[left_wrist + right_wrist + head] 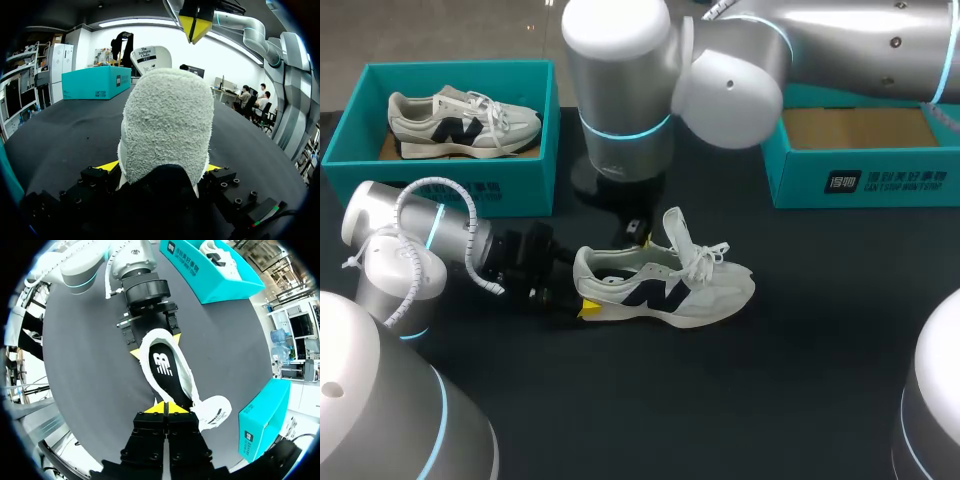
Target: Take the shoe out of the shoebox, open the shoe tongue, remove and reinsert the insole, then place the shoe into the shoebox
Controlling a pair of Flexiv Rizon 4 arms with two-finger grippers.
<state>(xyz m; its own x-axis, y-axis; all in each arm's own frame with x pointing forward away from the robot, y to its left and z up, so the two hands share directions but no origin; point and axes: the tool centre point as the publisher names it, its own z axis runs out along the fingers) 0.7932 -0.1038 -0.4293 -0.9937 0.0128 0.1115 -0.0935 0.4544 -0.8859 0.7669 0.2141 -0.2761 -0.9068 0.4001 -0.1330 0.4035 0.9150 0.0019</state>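
Observation:
A white and grey sneaker (670, 285) with a dark side logo lies on the black table, toe to the right, its tongue (676, 226) lifted. My left gripper (582, 283) holds its heel (167, 125), one yellow-tipped finger (108, 165) on each side. In the right wrist view the black insole (162, 362) shows inside the shoe (186, 385). My right gripper (165, 408) hangs over the shoe's opening near the tongue (216, 411), tips pressed together with nothing seen between them. It also shows above the heel (195, 27) and mostly hidden under its arm (638, 232).
A teal shoebox (440, 190) at the back left holds a second matching sneaker (465, 122). Another teal box (860, 175) at the back right shows a bare cardboard floor. My right arm's large joints (620, 90) loom over the table's back middle.

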